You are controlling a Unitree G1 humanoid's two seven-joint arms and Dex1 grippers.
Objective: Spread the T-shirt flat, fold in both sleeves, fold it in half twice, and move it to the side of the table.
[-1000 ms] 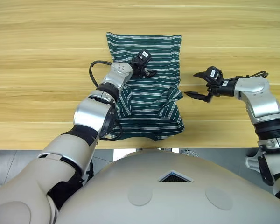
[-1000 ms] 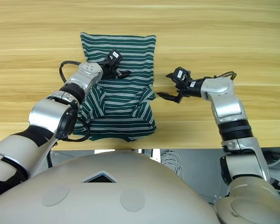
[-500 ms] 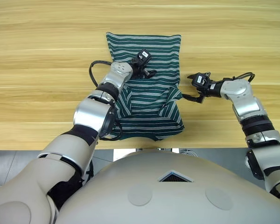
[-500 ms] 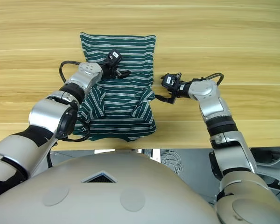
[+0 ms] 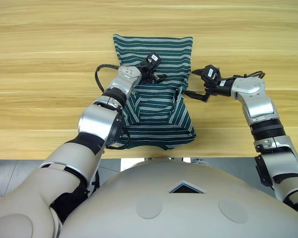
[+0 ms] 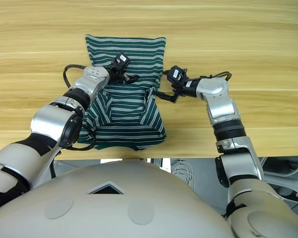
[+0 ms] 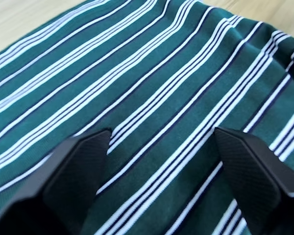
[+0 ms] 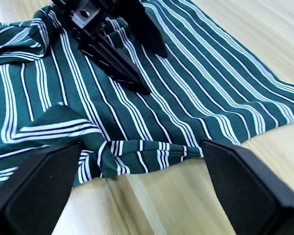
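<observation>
The green striped T-shirt [image 5: 156, 49] lies in the middle of the wooden table [image 5: 44, 59]. Its far half is flat; its near half is bunched, with folds turned inward, and reaches the table's front edge. My left gripper [image 5: 160, 78] rests on the shirt's centre, open, and both fingers [image 7: 83, 161] are spread over the striped cloth [image 7: 161, 98]. My right gripper [image 5: 192, 83] is at the shirt's right edge, open. Its fingers [image 8: 44, 191] straddle a puckered fold of that edge [image 8: 137, 149].
Bare wood stretches to the left and to the right [image 5: 268, 44] of the shirt and beyond its far edge. The table's front edge [image 5: 39, 157] runs close below the shirt. A black cable loop [image 5: 97, 75] hangs by my left wrist.
My right gripper has moved left from the bare table to the shirt's right edge, and the cloth there has shifted inward. The left arm has stayed still.
</observation>
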